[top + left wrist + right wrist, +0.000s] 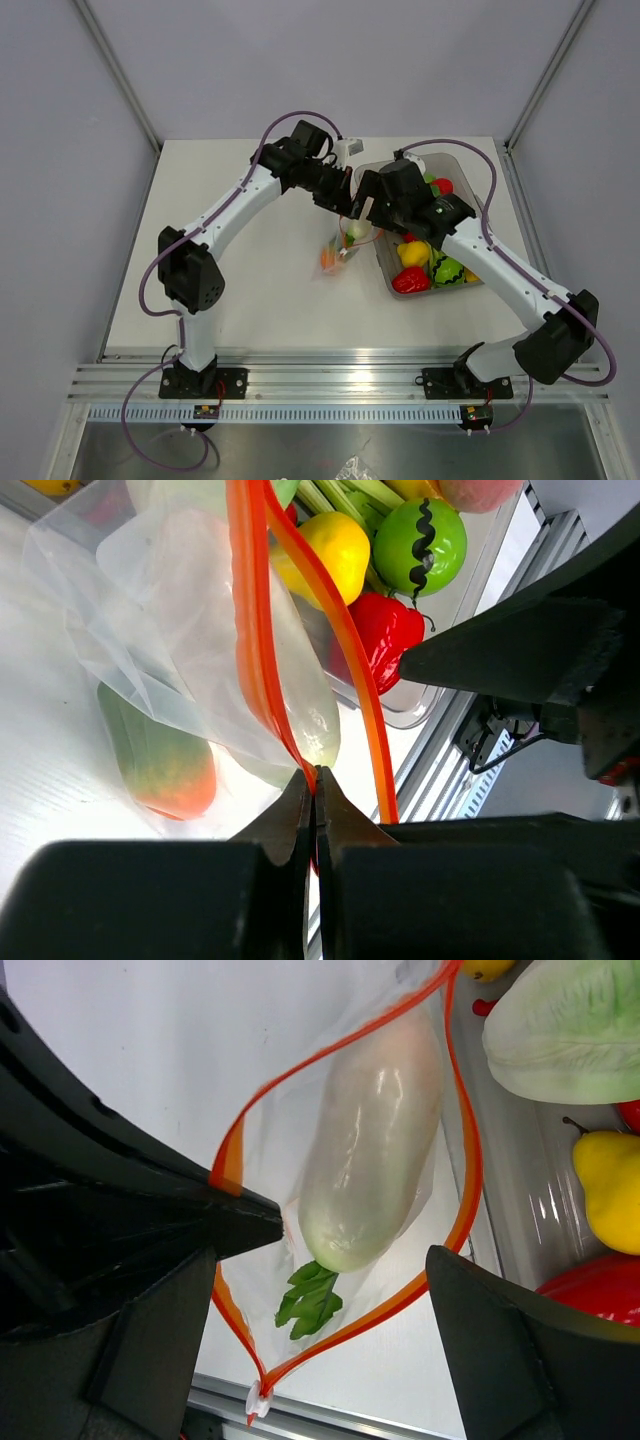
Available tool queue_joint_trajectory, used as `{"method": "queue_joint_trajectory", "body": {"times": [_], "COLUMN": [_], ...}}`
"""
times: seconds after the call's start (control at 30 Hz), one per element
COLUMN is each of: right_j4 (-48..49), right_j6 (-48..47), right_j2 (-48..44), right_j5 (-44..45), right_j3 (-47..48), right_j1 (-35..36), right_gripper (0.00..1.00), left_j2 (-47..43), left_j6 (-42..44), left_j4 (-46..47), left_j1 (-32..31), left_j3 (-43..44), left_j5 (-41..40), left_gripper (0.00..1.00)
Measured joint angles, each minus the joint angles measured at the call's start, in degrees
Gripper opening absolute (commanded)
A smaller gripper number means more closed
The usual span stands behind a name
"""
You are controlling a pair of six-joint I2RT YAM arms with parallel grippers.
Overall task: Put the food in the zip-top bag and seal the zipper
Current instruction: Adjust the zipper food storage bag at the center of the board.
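Observation:
The clear zip-top bag [338,248] hangs open over the table between my two grippers. My left gripper [312,780] is shut on one side of the red-orange zipper [250,630] and holds the bag [150,610] up. A white radish with green leaves [370,1160] sits in the bag's open mouth. An orange-green food [160,765] lies deeper in the bag. My right gripper [320,1260] is open just above the mouth, its fingers either side of the radish and apart from it. The zipper's white slider [257,1400] sits at one end of the zipper [465,1160].
A grey translucent tub [470,175] stands right of the bag with several toy foods: a yellow one [412,252], a red one [410,281], a green one [448,270]. In the right wrist view a pale cabbage [570,1030] and a yellow pear [610,1200] lie in it.

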Motion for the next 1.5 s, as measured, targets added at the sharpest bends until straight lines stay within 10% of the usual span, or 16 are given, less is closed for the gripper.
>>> {"method": "queue_joint_trajectory", "body": {"times": [0.53, 0.77, 1.5], "right_j4": [1.95, 4.76, 5.11], "right_j6": [1.92, 2.21, -3.26], "right_j2": [-3.67, 3.21, 9.33], "right_j5": [1.20, -1.60, -5.22], "right_j3": [-10.93, -10.93, 2.25], "right_j1": [-6.82, -6.82, -6.75], "right_gripper": [0.60, 0.00, 0.00], "left_j2": [0.00, 0.00, -7.50], "left_j6": [-0.24, -0.22, -1.01], "left_j4": [0.85, 0.81, -0.68], "left_j1": [-0.24, -0.24, 9.90], "left_j3": [-0.52, -0.52, -0.55], "left_j5": [0.15, 0.13, -2.75], "left_gripper": [0.00, 0.00, 0.00]}}
